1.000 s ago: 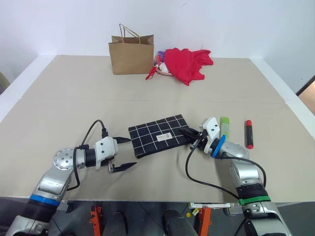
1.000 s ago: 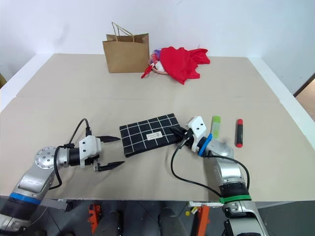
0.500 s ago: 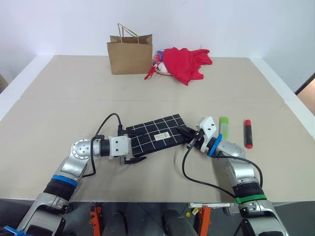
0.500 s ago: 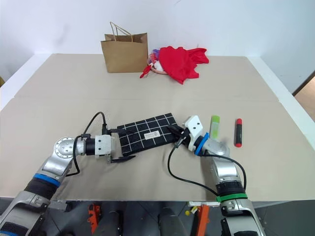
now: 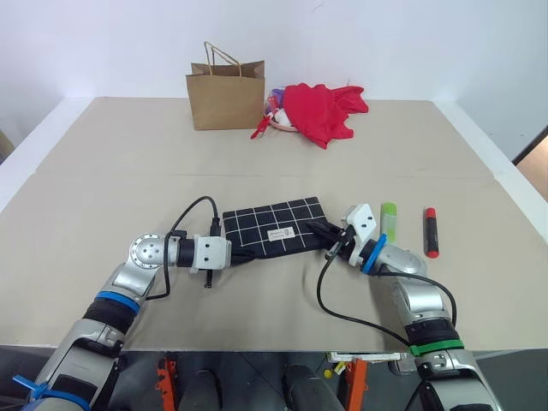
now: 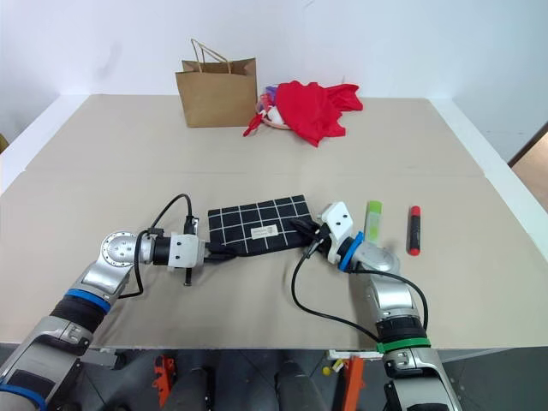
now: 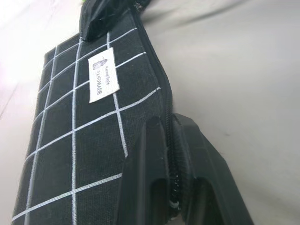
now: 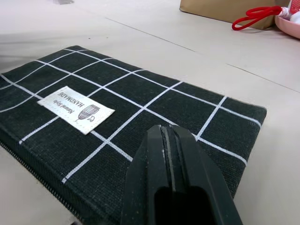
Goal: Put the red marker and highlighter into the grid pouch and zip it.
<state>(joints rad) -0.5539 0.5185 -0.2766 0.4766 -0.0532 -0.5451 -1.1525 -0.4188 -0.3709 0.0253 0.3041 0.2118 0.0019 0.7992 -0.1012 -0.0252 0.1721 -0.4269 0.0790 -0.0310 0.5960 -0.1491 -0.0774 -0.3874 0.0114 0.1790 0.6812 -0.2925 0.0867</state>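
Pouch: I see the grid pouch [image 5: 274,229] lying flat on the table [image 5: 128,171], centre of the frame, white label [image 5: 278,236] facing up.
Left gripper: my left gripper [image 5: 241,252] is at the pouch's lower-left corner. In the left wrist view its fingers [image 7: 152,178] are pressed together on the zipper edge [image 7: 165,98] of the pouch, pinching it.
Right gripper: my right gripper [image 5: 324,231] is at the pouch's right end, its fingers [image 8: 171,159] pressed together. From the right wrist view they sit over the pouch's corner; I cannot tell if they pinch fabric or only rest on it.
Highlighter: the highlighter [image 5: 390,218] lies on the table just right of my right gripper, right of centre, apart from the pouch.
Red marker: the red marker [image 5: 431,232] lies further right, near the highlighter but not touching it.
Background: a brown paper bag [image 5: 226,92] stands upper centre, with a red cloth [image 5: 321,110] just to its right.
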